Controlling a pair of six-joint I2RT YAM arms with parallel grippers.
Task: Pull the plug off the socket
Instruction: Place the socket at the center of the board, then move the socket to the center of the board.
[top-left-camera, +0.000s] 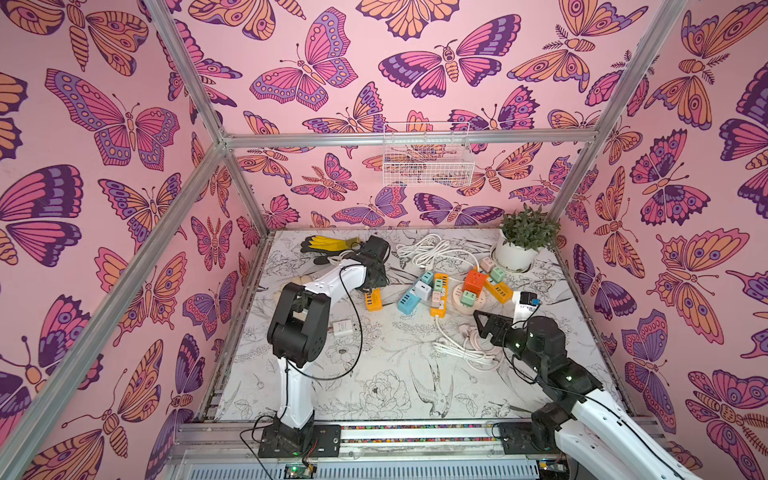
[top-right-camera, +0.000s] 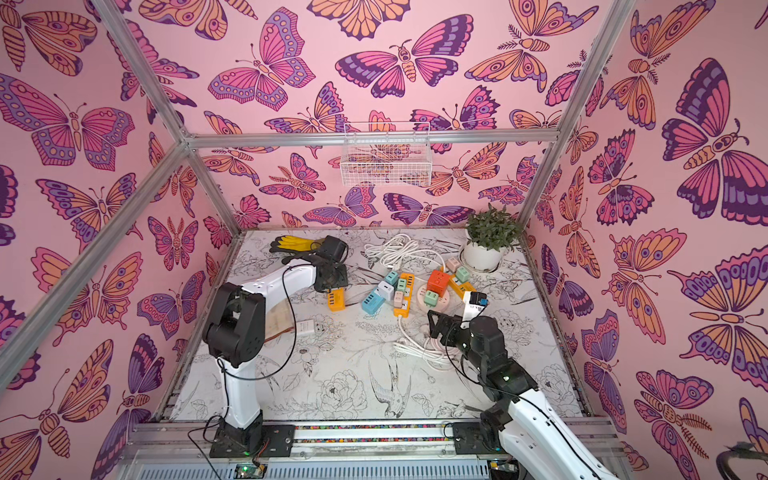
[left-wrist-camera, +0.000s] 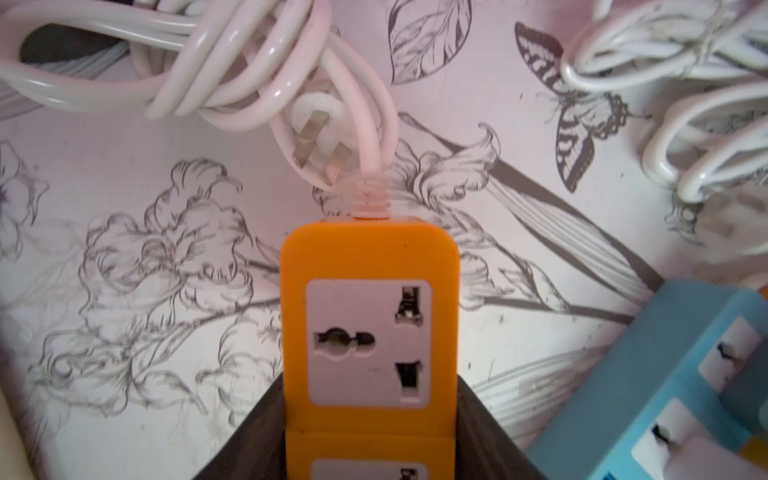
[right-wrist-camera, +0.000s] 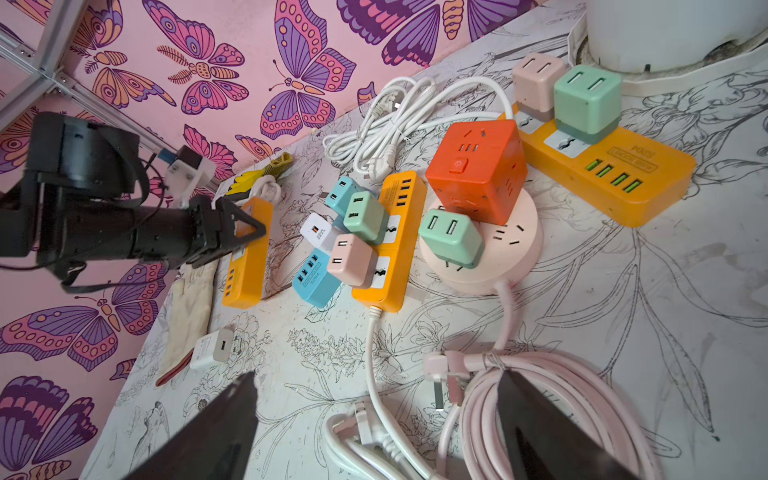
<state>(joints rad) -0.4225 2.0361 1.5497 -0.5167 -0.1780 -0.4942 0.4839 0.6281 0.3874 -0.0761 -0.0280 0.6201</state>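
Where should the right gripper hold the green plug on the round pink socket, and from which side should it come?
Grip the green plug across its two flat side walls, coming from above. The orange cube stands close behind it, so a front-to-back grip would probably foul.

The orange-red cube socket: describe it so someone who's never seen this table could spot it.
Find the potted plant in the far right corner. Just in front of it lies a round pale pink power strip, and the cube stands on it beside a mint green adapter. It is the only red-orange thing and the only large cube.
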